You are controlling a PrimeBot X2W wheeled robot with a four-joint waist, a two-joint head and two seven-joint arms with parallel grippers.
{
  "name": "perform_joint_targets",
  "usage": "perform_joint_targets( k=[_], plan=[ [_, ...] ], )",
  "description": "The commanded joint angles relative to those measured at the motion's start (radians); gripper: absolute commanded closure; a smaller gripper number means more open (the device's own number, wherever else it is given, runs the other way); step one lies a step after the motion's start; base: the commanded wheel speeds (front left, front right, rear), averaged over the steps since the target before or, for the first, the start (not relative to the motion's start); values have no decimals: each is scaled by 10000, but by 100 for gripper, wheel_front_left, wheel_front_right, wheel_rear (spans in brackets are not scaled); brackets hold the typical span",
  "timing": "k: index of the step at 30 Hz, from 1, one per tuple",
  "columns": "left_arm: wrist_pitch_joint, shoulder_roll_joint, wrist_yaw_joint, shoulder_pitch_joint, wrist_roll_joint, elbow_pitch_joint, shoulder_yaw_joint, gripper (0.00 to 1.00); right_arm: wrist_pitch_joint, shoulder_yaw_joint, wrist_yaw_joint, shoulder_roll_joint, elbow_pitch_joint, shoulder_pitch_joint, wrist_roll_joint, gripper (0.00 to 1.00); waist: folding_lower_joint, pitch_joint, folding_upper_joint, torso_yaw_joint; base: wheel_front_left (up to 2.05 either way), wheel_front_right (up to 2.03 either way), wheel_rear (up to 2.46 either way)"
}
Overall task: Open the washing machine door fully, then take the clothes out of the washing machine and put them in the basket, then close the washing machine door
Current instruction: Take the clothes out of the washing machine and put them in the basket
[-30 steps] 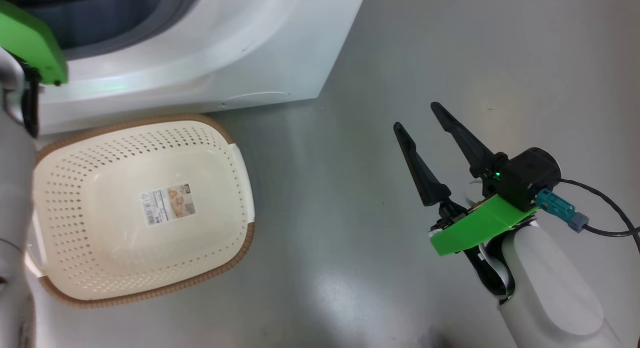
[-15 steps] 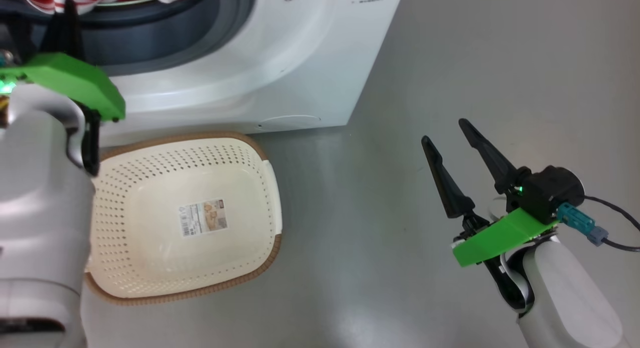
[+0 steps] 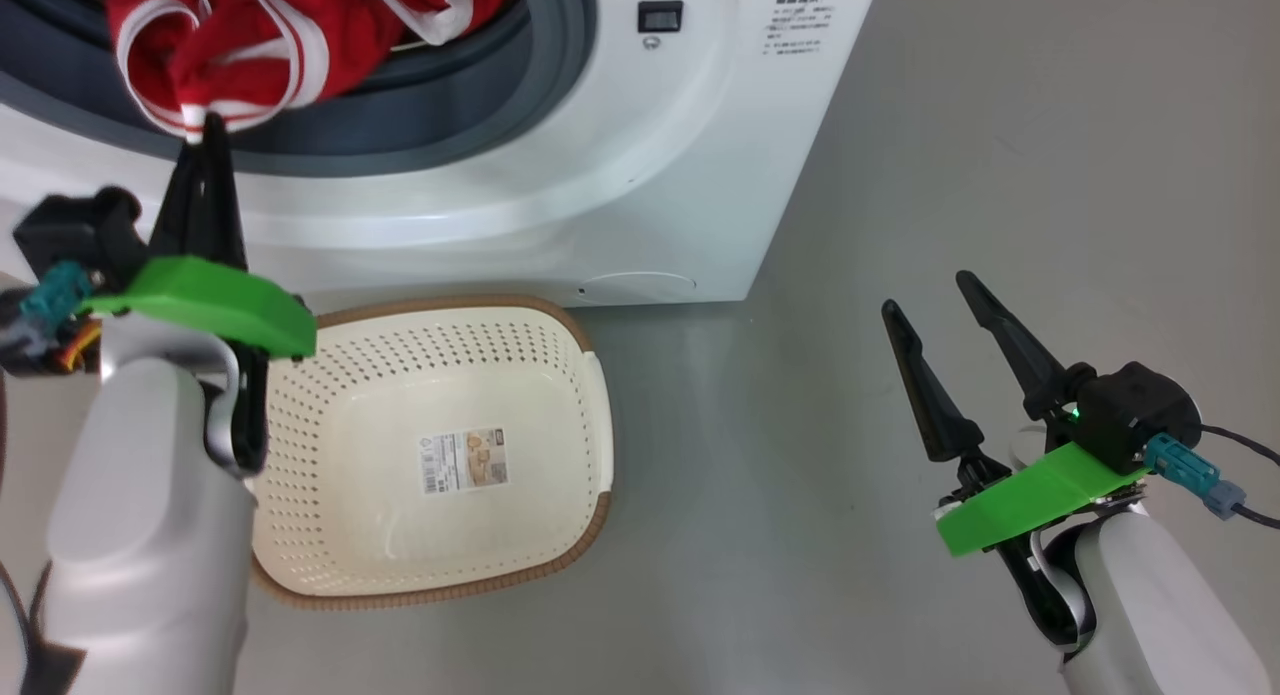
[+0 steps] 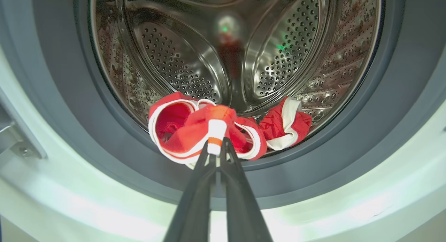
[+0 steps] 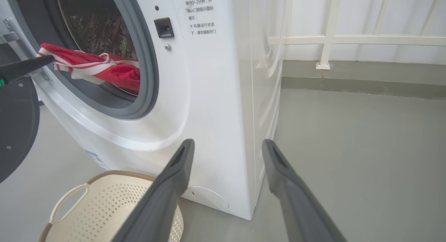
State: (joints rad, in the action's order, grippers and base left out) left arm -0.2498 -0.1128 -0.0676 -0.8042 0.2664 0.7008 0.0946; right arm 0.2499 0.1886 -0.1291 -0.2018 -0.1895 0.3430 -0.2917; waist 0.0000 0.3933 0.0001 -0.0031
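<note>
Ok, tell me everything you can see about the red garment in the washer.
The red garment is soft, crumpled fabric, bright red with white stripes and trim. It lies bunched at the front of the steel drum, partly reaching out across the grey rubber ring. The left gripper is shut on a striped fold of it.

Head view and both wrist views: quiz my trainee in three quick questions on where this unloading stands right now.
1. True or false: the left claw is shut on the clothes.
2. Fill in: the basket, on the floor by the machine, holds ___ clothes.
3. Pick one. The right claw is: A) shut on the clothes; B) open, holding nothing, above the floor; C) shut on the basket's rim.

Key: 1 true; 2 no; 3 B.
</note>
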Motion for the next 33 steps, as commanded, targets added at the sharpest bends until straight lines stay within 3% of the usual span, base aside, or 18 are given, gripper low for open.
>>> perform_joint_targets(
  k=[1,18,33],
  plan=[
    [-119,-331,-100,290,-154,-483,-306,100,118,162,-16,-41,234,-341,96,0,0,-217,-1,174,0,0,0],
    [-120,34,46,3989,-563,-4652,-730,100,118,-143,-16,-286,257,-1088,49,0,0,-1132,-1,658,0,0,0],
    [938,118,728,6726,-735,-9463,-464,100,118,-179,-16,-338,301,-1411,36,0,0,-1495,-1,840,0,0,0]
  ],
)
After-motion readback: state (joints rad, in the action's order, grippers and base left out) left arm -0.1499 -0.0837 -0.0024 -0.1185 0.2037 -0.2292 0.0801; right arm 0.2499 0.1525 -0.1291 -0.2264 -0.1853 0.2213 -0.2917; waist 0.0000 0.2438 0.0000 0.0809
